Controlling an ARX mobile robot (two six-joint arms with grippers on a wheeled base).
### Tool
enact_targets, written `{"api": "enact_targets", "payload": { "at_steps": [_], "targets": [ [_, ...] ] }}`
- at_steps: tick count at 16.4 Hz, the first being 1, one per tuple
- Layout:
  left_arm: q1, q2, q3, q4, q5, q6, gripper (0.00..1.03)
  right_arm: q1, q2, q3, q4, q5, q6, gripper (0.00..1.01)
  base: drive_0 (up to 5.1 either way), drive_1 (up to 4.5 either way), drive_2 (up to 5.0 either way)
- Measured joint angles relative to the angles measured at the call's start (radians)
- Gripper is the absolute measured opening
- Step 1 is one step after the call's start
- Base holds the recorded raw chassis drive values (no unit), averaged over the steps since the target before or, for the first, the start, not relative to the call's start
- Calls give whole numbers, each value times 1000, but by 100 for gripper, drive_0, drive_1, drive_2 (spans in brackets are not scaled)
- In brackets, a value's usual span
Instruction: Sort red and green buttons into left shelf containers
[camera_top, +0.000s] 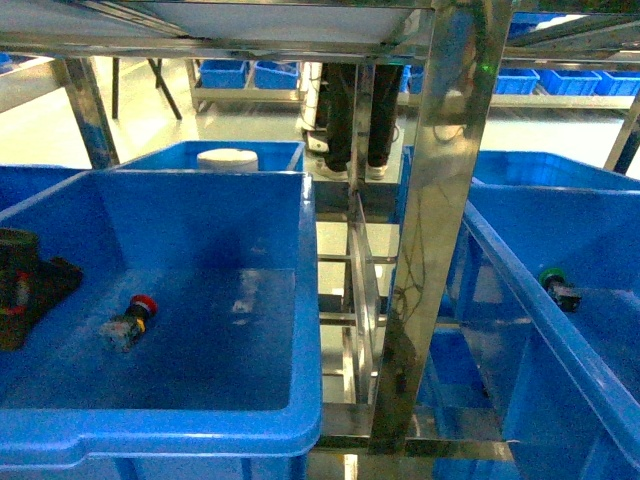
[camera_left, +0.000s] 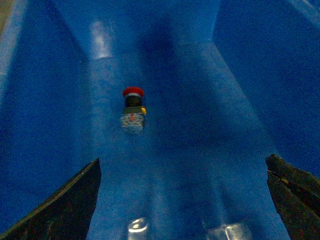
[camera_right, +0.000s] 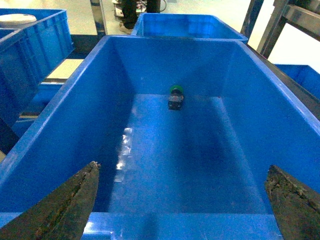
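Note:
The red button (camera_top: 131, 321) lies on its side on the floor of the big blue bin (camera_top: 160, 430) on the left. My left gripper (camera_top: 35, 285) is inside that bin by its left wall, a little short of the button. In the left wrist view the red button (camera_left: 133, 107) lies ahead of the left gripper (camera_left: 182, 200), which is open with nothing between its fingers. The green button (camera_top: 557, 287) rests in the right blue bin (camera_top: 540, 330). In the right wrist view the green button (camera_right: 175, 96) sits near the far wall, and my right gripper (camera_right: 180, 200) hangs open over the near rim.
A shiny steel shelf post (camera_top: 440, 200) and a rail stand between the two bins. Behind the left bin, another blue bin holds a white round lid (camera_top: 227, 158). Smaller blue bins (camera_top: 250, 72) line the back shelves, and a person's legs (camera_top: 350, 120) stand beyond.

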Motion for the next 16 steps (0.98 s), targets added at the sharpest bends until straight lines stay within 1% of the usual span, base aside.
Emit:
{"api": "enact_targets", "payload": {
  "at_steps": [1, 2, 3, 4, 5, 7, 8, 9, 10, 11, 12, 13, 14, 15, 16],
  "targets": [
    [15, -95, -10, -40, 7, -3, 98, 0, 0, 0, 0, 0, 0, 98, 0, 0, 0],
    [23, -153, -21, -72, 27, -12, 98, 0, 0, 0, 0, 0, 0, 98, 0, 0, 0],
    [34, -203, -41, -79, 46, -30, 98, 0, 0, 0, 0, 0, 0, 98, 0, 0, 0],
    [44, -256, -63, -81, 76, -65, 98, 0, 0, 0, 0, 0, 0, 98, 0, 0, 0],
    [53, -315, -74, -100, 81, -101, 98, 0, 0, 0, 0, 0, 0, 98, 0, 0, 0],
    [62, -431, -98, -130, 63, -180, 98, 0, 0, 0, 0, 0, 0, 98, 0, 0, 0],
    [63, -488, -117, -132, 67, -220, 98, 0, 0, 0, 0, 0, 0, 98, 0, 0, 0],
    [62, -501, -119, -127, 73, -245, 98, 0, 0, 0, 0, 0, 0, 98, 0, 0, 0],
    [61, -500, -119, -124, 74, -253, 98, 0, 0, 0, 0, 0, 0, 98, 0, 0, 0],
    [61, -491, -119, -132, 74, -264, 98, 0, 16, -34, 132, -20, 22, 95, 0, 0, 0],
    [29, -482, -177, 51, 2, -242, 93, 11, 18, -87, 287, -29, 56, 86, 0, 0, 0],
    [-5, -502, -244, 204, -77, -209, 84, 47, -10, -146, 382, -18, 81, 76, 0, 0, 0],
    [-19, -529, -313, 312, -114, -177, 75, 81, -21, -187, 466, 1, 93, 67, 0, 0, 0],
    [-22, -553, -357, 384, -121, -156, 65, 108, -47, -186, 463, 32, 102, 58, 0, 0, 0],
    [-19, -579, -373, 407, -136, -144, 56, 132, -95, -186, 423, 60, 109, 49, 0, 0, 0]
  ]
}}
